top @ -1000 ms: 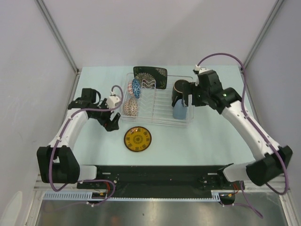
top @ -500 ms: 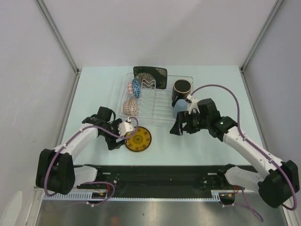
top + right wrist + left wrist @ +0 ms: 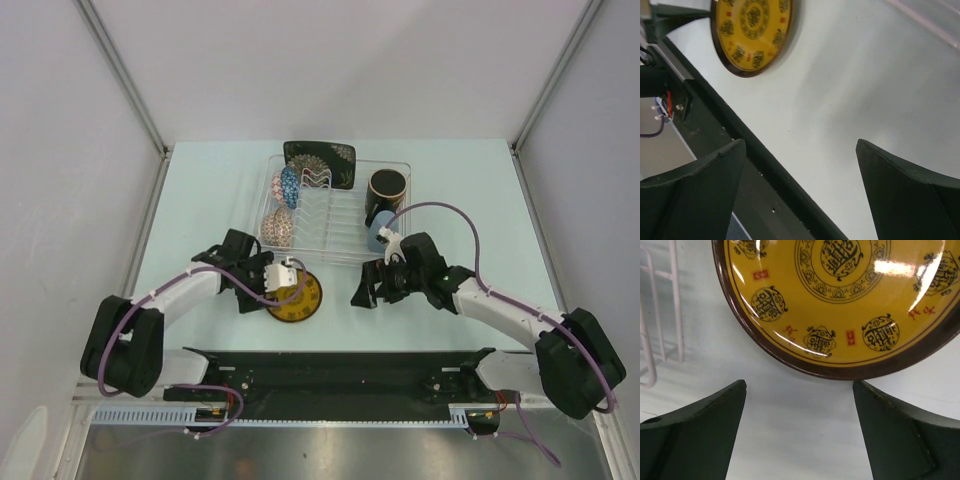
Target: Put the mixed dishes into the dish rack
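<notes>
The small yellow dark-rimmed round plate [image 3: 840, 305] lies flat on the bench [image 3: 800, 440] just ahead of the left end effector [image 3: 799, 389] (released, jaws wide, empty).

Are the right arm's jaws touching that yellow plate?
Apart. The right wrist view shows bare table between the right gripper and the yellow plate.

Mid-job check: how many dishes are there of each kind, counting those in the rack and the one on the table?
Bowls: 2 (blue bowl, beige bowl)
Plates: 2 (yellow plate, black square plate)
Cups and mugs: 2 (dark mug, pale blue cup)
Total: 6
</notes>
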Action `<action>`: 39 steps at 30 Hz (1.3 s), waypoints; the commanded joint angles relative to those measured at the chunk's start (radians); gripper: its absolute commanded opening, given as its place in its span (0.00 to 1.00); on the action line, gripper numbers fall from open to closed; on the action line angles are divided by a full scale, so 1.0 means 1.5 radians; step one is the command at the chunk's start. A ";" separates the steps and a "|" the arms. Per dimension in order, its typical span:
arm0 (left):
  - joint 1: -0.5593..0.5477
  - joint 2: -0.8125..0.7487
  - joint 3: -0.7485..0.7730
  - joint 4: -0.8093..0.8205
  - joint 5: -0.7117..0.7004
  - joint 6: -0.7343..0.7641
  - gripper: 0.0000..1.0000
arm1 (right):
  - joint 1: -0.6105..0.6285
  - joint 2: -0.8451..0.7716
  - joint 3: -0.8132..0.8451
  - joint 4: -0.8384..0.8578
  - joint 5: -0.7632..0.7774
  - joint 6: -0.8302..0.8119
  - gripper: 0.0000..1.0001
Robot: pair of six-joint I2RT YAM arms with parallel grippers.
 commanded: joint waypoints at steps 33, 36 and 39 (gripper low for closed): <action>-0.274 0.099 0.137 -0.007 -0.058 -0.051 0.92 | -0.009 0.117 -0.108 0.280 -0.016 0.027 0.98; -0.228 0.050 0.141 -0.060 -0.043 -0.093 0.92 | -0.008 0.106 -0.112 0.281 -0.014 0.026 0.98; -0.181 0.005 0.142 -0.095 -0.017 -0.125 0.93 | -0.006 0.093 -0.118 0.282 -0.009 0.024 0.98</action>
